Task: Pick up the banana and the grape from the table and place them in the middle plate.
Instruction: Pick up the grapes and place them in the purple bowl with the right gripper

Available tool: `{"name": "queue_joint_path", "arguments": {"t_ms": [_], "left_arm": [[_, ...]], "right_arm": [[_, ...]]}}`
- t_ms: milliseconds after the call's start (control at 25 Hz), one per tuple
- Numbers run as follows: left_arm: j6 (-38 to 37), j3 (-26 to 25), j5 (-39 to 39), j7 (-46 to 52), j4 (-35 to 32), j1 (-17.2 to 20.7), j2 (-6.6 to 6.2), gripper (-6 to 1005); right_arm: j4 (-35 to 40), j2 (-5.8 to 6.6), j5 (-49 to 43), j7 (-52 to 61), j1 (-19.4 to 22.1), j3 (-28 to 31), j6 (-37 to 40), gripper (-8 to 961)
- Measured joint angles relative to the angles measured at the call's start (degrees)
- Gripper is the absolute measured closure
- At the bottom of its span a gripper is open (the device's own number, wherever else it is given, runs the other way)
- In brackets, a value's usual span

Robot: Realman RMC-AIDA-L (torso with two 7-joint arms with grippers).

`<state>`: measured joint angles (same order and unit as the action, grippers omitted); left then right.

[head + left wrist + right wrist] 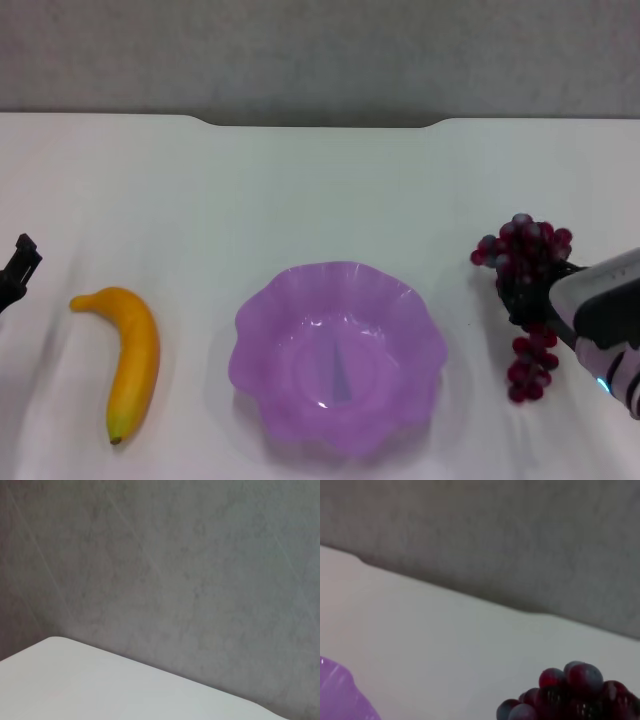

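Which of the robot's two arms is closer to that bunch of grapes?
The right. The right gripper is holding the grape bunch; the left gripper sits at the table's opposite edge, beyond the banana.

The white table (320, 190) has a notch in its far edge at 12 o'clock. On it lie the plate (337, 355) near 6 o'clock and the banana (130, 357) at 8 o'clock; the grape (527, 300) is held above the table at 4 o'clock.
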<state>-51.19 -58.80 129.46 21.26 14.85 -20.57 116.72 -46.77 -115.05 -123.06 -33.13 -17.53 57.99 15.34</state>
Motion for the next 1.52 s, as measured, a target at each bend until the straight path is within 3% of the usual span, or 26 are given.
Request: {"name": "queue_joint_path", "arguments": {"t_ms": [160,360,760,1120,1520], "left_arm": [[-0.1,-0.2,0.0,0.0,0.0,0.1,-0.03,108],[0.0,-0.3,0.0,0.0,0.0,0.2,-0.08,108],[0.2,-0.3,0.1,-0.3,0.0,0.2,-0.06,108],[0.2,-0.2,0.0,-0.7,0.0,0.1,0.00,108],[0.3,-0.2,0.0,-0.7,0.0,-0.2,0.04,108]], "right_arm": [[-0.7,0.01,-0.1,0.0,1.8,-3.6,7.1,558],[-4.8,0.27,-0.1,0.0,2.9,-5.3,9.6,559],[-26.6,0.43,-7.0,-0.5,6.4,-3.7,-10.2,560],[-28.0,0.42,-6.9,-0.5,5.4,-4.4,-14.2,559],[-24.7,0.23,-3.6,-0.1,-0.6,-4.3,-21.9,560]]}}
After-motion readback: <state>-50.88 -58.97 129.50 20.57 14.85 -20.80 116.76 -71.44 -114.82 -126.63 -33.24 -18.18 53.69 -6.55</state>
